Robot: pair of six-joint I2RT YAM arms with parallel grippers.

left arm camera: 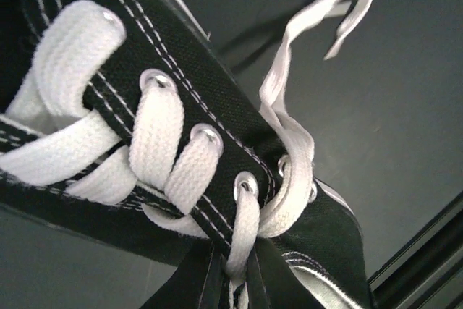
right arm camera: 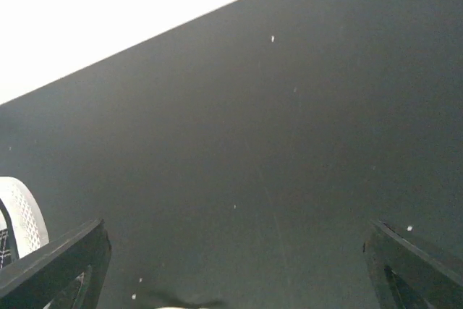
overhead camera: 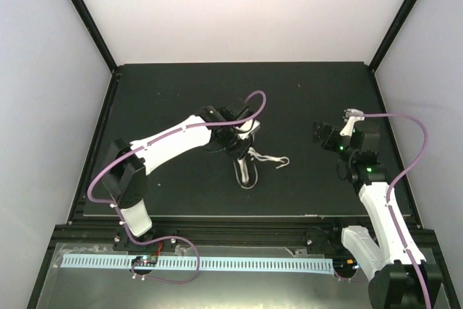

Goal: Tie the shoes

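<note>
Pulling the laces (overhead camera: pixel 271 158) with the closed left gripper (left arm camera: pixel 235 284), the shoe (overhead camera: pixel 246 173) may be dragged from the open right gripper (right arm camera: pixel 235 273) at three o'clock.

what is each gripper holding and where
The left gripper is shut on a lace, close under the shoe's end eyelets. The right gripper is open and holds nothing.

The white, tube-shaped left arm (overhead camera: pixel 170 139) and right arm (overhead camera: pixel 387 211) have black joints (overhead camera: pixel 217 115) and thin purple cables (overhead camera: pixel 255 99). The right gripper (overhead camera: pixel 320 135) is black.
</note>
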